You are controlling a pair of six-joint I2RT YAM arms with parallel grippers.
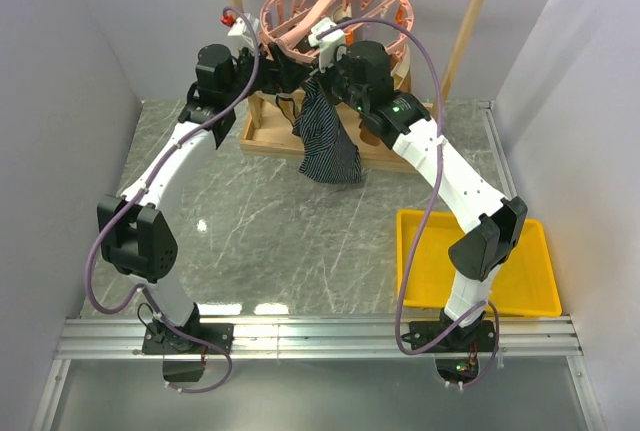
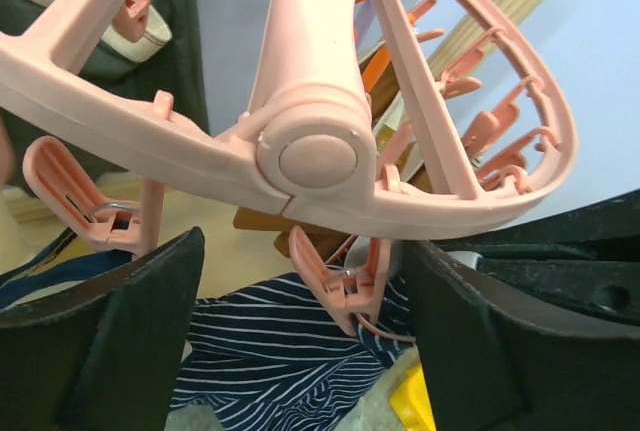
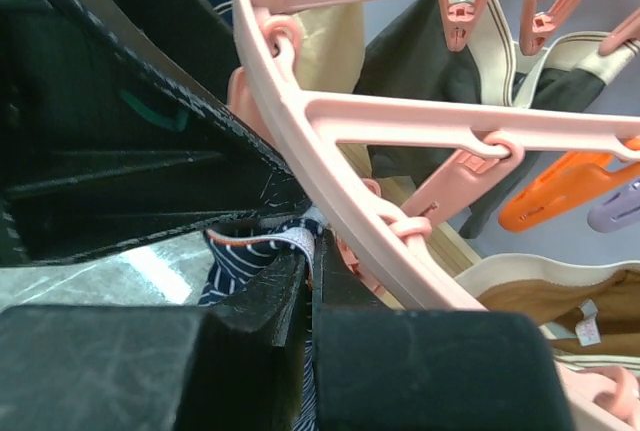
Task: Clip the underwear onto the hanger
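The pink round hanger [image 1: 335,11] hangs from the wooden rack at the back. The navy striped underwear [image 1: 325,141] dangles below its front rim. My right gripper [image 1: 322,63] is shut on the underwear's waistband [image 3: 290,244], holding it up against the underside of the hanger ring [image 3: 330,181]; my right gripper [image 3: 312,261] shows pinched on the cloth. My left gripper [image 1: 262,56] is just left of it under the hanger. In the left wrist view my left gripper [image 2: 305,331] is open, with a pink peg [image 2: 345,286] hanging between its fingers above the underwear [image 2: 270,351], below the hanger hub [image 2: 318,156].
The wooden rack frame [image 1: 475,11] and its base tray [image 1: 268,131] stand at the back. Tan and dark garments [image 3: 520,291] hang from other pegs, beside an orange peg [image 3: 560,186]. A yellow tray [image 1: 475,261] lies at the right, by the right arm.
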